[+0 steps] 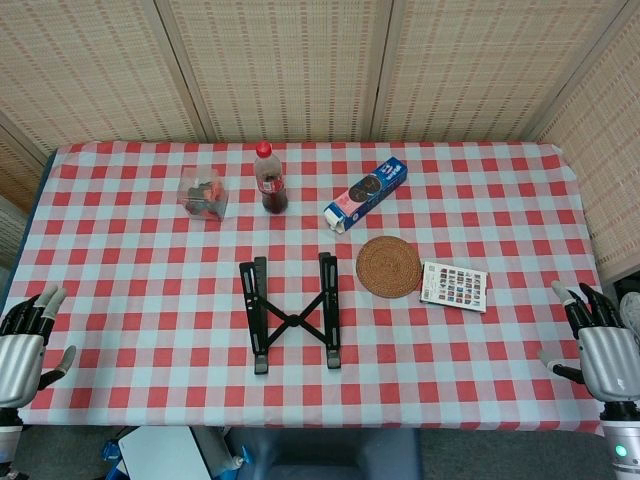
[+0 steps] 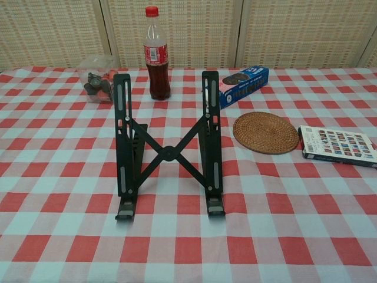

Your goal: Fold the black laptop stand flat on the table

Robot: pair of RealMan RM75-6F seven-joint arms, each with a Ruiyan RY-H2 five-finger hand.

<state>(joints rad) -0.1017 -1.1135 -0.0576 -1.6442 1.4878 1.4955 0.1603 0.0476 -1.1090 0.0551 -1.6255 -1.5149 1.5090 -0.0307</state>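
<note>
Nearest the chest camera: black laptop stand (image 2: pixel 168 153), propped up on the red-and-white checked tablecloth (image 2: pixel 53 247), near the table's front edge and about midway across. Two long slotted rails, joined by crossed struts meeting at a central pivot; small lips at the near ends; rear ends raised, tilting back. Not yet folded flat.

Seen from the head camera, same stand (image 1: pixel 292 312) between the two hands, well apart from both. Left hand (image 1: pixel 25 340) at the table's left front corner, fingers spread, holding nothing. Right hand (image 1: pixel 598 345) at the right front corner, fingers likewise apart and empty.

Behind the stand: cola bottle (image 2: pixel 157 53) upright, clear plastic container (image 2: pixel 99 79) to its left, blue cookie box (image 2: pixel 244 84) lying on its side. Right of the stand: round woven coaster (image 2: pixel 265 132), then a flat printed box (image 2: pixel 337 144) just beside it.
</note>
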